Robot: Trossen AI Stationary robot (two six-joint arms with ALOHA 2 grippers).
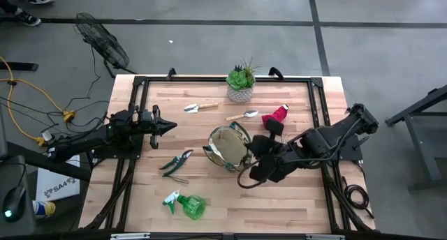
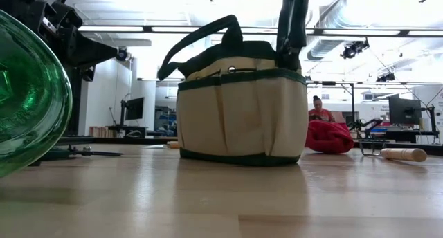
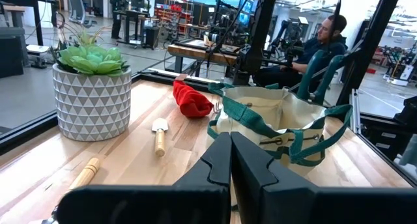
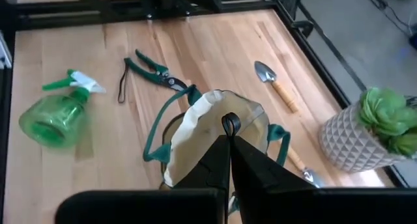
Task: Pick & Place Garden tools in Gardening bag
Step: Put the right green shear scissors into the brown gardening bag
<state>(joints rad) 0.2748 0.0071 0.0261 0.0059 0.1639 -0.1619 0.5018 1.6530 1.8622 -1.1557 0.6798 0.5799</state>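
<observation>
Right end effector [image 1: 246, 158] above 1 bag [image 1: 229, 146]; 2 trowels [image 1: 200, 107], 1 shears [image 1: 177, 162].

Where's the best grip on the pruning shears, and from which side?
Probably the paired handles of the pruning shears, from straight above. They lie flat on the table, clear of the gardening bag and spray bottle, nearer the left gripper than the right.

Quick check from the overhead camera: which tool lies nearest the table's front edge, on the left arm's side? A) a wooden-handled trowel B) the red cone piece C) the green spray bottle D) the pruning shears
C: the green spray bottle lies closest to the front edge, with the pruning shears farther back beside the gardening bag.
</observation>
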